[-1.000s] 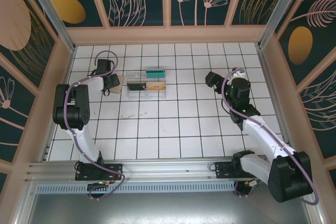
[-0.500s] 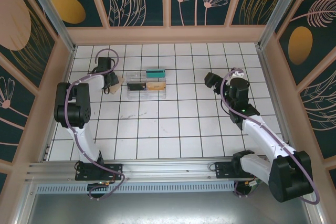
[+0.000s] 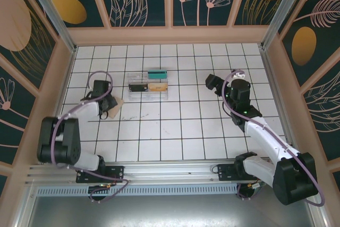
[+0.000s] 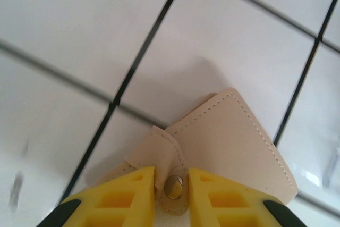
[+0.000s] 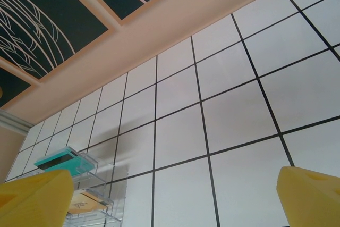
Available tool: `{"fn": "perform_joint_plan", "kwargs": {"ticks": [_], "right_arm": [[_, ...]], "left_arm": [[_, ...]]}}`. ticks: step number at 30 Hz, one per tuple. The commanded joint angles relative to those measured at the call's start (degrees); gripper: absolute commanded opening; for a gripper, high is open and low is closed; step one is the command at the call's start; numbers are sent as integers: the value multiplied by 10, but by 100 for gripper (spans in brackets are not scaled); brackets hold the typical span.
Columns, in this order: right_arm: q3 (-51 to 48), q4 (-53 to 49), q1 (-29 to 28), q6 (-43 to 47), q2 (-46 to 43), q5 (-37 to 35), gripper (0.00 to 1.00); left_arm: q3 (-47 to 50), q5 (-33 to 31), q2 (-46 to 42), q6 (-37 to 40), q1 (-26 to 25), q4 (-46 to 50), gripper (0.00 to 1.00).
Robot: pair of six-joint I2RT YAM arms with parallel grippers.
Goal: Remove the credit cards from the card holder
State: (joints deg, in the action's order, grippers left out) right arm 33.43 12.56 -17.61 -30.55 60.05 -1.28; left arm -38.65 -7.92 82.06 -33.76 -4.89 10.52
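Nearest us, to the near left of the clear plastic compartment tray (image 3: 149,98), the left jaws are clenched on the small snap tab (image 4: 172,187) of the tan stitched bifold card holder (image 4: 223,147), one yellow finger (image 4: 122,198) on each side of the metal stud. The card holder looks folded, and we cannot tell whether it rests on the white tiled table (image 3: 175,131) or hangs just over it. Further back, in the tray, we count three credit cards: a teal card (image 3: 157,72) at the far side, and a black card (image 3: 138,87) and a tan-gold card (image 3: 157,85) side by side on the nearer side. We judge the step in hand to be handling the holder after the cards have come out. Since its pockets are hidden, the next move probably calls for spreading it open to check nothing remains, or setting it down. Well to the right of the tray, the right jaws stand released, wide apart and empty. In all: one holder, one tray, three cards.
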Motion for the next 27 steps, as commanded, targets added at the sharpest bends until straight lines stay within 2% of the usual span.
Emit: {"fn": "perform_joint_plan", "kwargs": {"ticks": [1, 5, 11, 14, 17, 21, 25, 26, 27], "right_arm": [[20, -3, -9, 5, -8, -11, 99], [20, -4, -12, 7, -11, -16, 99], [18, -2, -15, 7, -10, -21, 99], [18, -1, -20, 7, -5, -22, 99], [18, -1, -26, 10, -4, -23, 99], [17, 4, -36, 16, 2, -20, 99], [16, 8, -62, 32, 15, 2, 97], [16, 6, -71, 35, 19, 1, 97], [14, 4, -82, 38, 21, 2, 96]], "left_arm": [[52, 30, -64, -63, -33, 29, 22], [104, 57, -137, -137, -97, 36, 23], [170, 50, -234, -315, -232, -10, 24], [174, 4, -240, -402, -315, -58, 24], [154, -48, -200, -468, -393, -100, 26], [106, -89, -114, -507, -462, -157, 27], [47, -115, -80, -459, -468, -124, 35], [36, -128, -83, -446, -468, -102, 38], [32, -140, -90, -436, -468, -81, 46]]}}
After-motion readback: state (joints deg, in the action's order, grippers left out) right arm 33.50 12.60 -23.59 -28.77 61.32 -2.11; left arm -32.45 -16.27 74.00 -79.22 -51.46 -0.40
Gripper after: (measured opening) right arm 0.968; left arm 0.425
